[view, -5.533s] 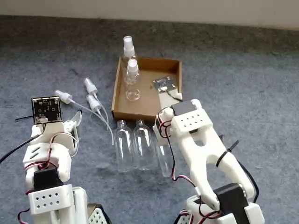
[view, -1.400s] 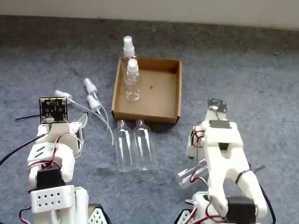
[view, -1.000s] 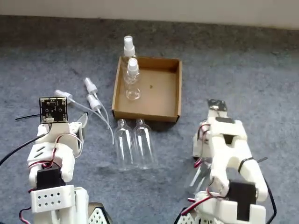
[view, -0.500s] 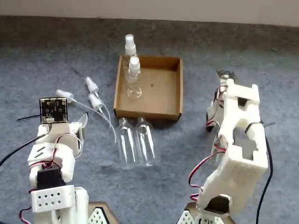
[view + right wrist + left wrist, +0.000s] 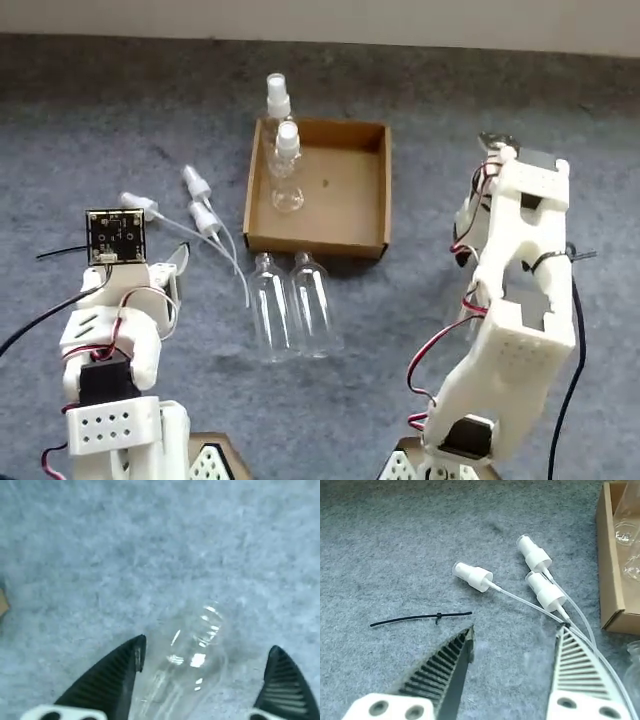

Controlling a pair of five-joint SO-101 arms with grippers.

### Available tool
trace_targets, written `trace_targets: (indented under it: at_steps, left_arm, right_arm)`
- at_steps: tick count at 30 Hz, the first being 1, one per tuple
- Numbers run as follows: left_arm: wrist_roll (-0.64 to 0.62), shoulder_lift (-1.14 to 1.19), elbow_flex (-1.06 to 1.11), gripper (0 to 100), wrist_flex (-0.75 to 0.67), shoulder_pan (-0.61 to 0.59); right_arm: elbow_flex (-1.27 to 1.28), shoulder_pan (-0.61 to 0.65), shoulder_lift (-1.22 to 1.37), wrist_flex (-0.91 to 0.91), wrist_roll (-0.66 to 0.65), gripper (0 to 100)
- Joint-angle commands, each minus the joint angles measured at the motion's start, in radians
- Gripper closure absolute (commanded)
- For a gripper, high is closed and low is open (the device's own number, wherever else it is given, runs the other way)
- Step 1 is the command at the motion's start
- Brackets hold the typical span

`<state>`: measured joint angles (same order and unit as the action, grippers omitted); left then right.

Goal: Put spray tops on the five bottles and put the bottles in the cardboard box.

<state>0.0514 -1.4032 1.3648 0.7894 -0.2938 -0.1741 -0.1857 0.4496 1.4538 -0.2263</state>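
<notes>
Two capless clear bottles (image 5: 270,305) (image 5: 312,305) lie side by side in front of the cardboard box (image 5: 315,245). A bottle with a spray top (image 5: 285,170) stands in the box's far-left corner, and another capped bottle (image 5: 277,100) stands in the box just behind it. Three loose spray tops (image 5: 472,575) (image 5: 534,555) (image 5: 546,591) lie left of the box, just ahead of my open left gripper (image 5: 516,632). The right arm (image 5: 515,270) reaches down right of the box. My right gripper (image 5: 205,652) is spread wide over a third capless bottle (image 5: 192,655), with a gap on one side.
Grey carpet (image 5: 120,110) covers the table. A black cable tie (image 5: 420,617) lies by the left gripper. The box floor (image 5: 340,195) is bare apart from the two standing bottles. A pale wall edge runs along the far side.
The right arm has come down and moved sideways to the right of the box, its open gripper now low over the third bottle, away from the row. The left arm kept still.
</notes>
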Motion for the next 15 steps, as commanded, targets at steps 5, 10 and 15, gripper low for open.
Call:
trace_targets:
  at_steps: [5, 10, 15]
  left_arm:
    - [0.009, -0.001, -0.010, 76, -0.020, 0.018]
    - [0.009, -0.001, -0.010, 76, -0.020, 0.018]
    - [0.009, -0.001, -0.010, 76, -0.020, 0.018]
  right_arm:
    - [-0.047, -0.022, -0.012, -0.022, 0.193, 67.0]
    - [0.113, -0.016, -0.019, -0.130, 0.196, 67.0]
    - [0.206, 0.001, -0.018, -0.188, 0.203, 69.3]
